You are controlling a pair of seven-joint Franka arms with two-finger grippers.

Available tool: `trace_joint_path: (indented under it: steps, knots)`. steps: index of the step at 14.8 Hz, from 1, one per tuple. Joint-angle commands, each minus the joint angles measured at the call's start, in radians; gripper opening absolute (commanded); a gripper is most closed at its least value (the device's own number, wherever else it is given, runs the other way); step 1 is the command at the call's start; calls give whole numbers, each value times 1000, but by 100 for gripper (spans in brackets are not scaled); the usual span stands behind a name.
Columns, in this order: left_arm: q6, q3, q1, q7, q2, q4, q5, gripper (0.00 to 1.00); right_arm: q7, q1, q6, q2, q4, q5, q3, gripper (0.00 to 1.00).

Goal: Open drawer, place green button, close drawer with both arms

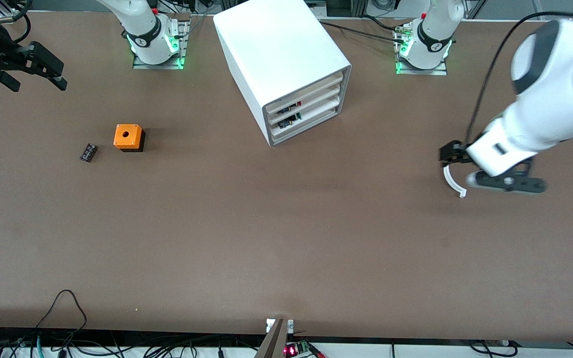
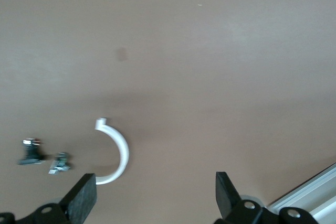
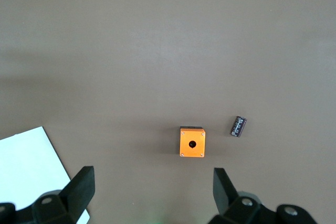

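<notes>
Button first: in the left wrist view two tiny parts lie on the table (image 1: 286,238), a dark one (image 2: 30,151) and a greenish one (image 2: 60,162), close together but apart. They are too small to tell which of them is the button. In the front view the left arm covers this place, at mid-height near the frame's edge, toward the left arm's end of the table.

The left gripper (image 2: 156,195) hangs over the table there with its fingers spread wide, and it pinches nothing. Both tiny parts lie outside the gap between the fingers, near one fingertip (image 2: 84,195) and not touching it. A white curved hook (image 2: 119,153) lies between the parts and the gap.

The right gripper (image 3: 152,187) waits in the upper corner of the front frame, at the right arm's end, also spread and empty. It is over bare table, with the orange box (image 1: 128,136) and a small black part (image 1: 88,152) lower in the frame. The white drawer cabinet (image 1: 286,64) stands at the upper middle with all its drawers shut.
</notes>
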Motion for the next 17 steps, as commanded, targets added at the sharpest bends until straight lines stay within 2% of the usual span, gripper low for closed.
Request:
trace_joint_path:
  steps: [1,3,6,17]
  knots:
    - [13,154,-90,100,-137,-100,-35,100,-1,-6,-21,27,32,-9,-2,100]
    - [31,176,-95,84,-160,-110,-24,100,-21,-12,-14,69,36,-12,-11,100]
    - [-70,164,-93,79,-168,-83,-23,100,-72,-16,-31,128,111,-14,-38,100]
    - [-56,164,-93,81,-161,-81,-23,100,-69,-16,-47,141,116,-12,-40,100]
